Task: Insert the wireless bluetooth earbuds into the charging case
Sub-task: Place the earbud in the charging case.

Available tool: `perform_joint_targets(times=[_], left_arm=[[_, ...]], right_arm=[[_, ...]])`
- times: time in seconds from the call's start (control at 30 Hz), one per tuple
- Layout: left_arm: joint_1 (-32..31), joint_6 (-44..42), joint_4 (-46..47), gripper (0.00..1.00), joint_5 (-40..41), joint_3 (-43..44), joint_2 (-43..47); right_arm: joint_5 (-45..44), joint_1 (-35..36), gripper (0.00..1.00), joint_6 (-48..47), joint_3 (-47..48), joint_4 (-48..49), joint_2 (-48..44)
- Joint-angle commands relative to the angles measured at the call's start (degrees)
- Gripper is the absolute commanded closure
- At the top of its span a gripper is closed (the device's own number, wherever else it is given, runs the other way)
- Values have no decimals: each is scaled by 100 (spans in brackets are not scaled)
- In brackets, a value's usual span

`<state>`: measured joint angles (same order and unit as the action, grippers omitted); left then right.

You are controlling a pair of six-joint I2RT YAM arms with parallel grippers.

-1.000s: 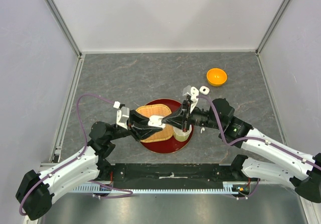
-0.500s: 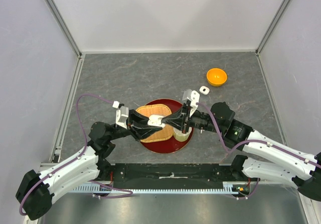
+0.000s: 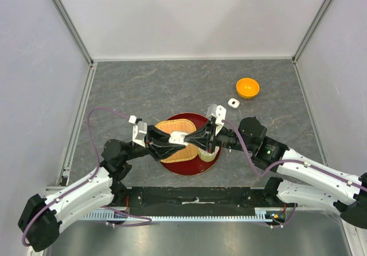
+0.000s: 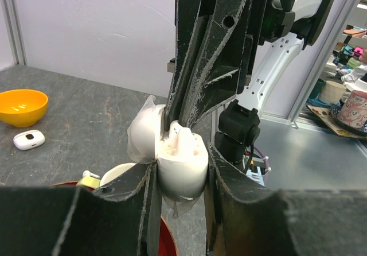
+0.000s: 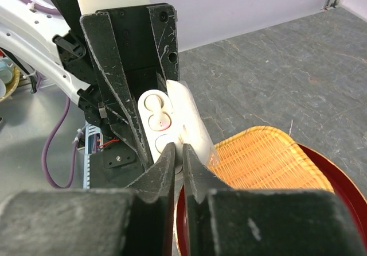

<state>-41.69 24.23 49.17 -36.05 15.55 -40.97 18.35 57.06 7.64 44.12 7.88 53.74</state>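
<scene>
My left gripper is shut on an open white charging case, held above the red tray with its lid swung to the back. In the right wrist view the case's sockets face the camera between the left fingers. My right gripper is nearly shut, its tips pressed against the case's open face. In the left wrist view a small white earbud stands in the case right at the right gripper's tips. The other earbuds are not clearly visible.
A cream cup and a wicker basket sit on the red tray under both grippers. A second white case and an orange bowl lie at the back right. A small white and yellow piece lies beside the cup.
My right gripper has turned slightly at the open case. The left gripper and the case have stayed in place.
</scene>
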Motion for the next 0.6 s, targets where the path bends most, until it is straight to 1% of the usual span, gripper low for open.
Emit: perform_joint_targets(times=[0.0,0.03,0.07,0.17,0.37,0.53,0.57], left_arm=[[-76,108,919,98,63,159,160],[-67,108,911,98,72,159,160],[-76,108,884,98,72,159,168],[-67,91,788,98,46,167,186],[-76,-23,515,98,-42,203,274],[-67,-76,331,98,-51,176,344],[-76,-76,322,98,-51,176,344]], right_arm=[[160,42,83,-61,-79,-744,207],[204,42,82,-52,-61,-753,199],[222,51,77,-43,-44,-770,207],[169,42,71,-34,-9,-770,146],[-191,42,61,10,44,-770,-82],[-349,42,57,45,44,-744,-320],[-402,42,54,79,44,-735,-346]])
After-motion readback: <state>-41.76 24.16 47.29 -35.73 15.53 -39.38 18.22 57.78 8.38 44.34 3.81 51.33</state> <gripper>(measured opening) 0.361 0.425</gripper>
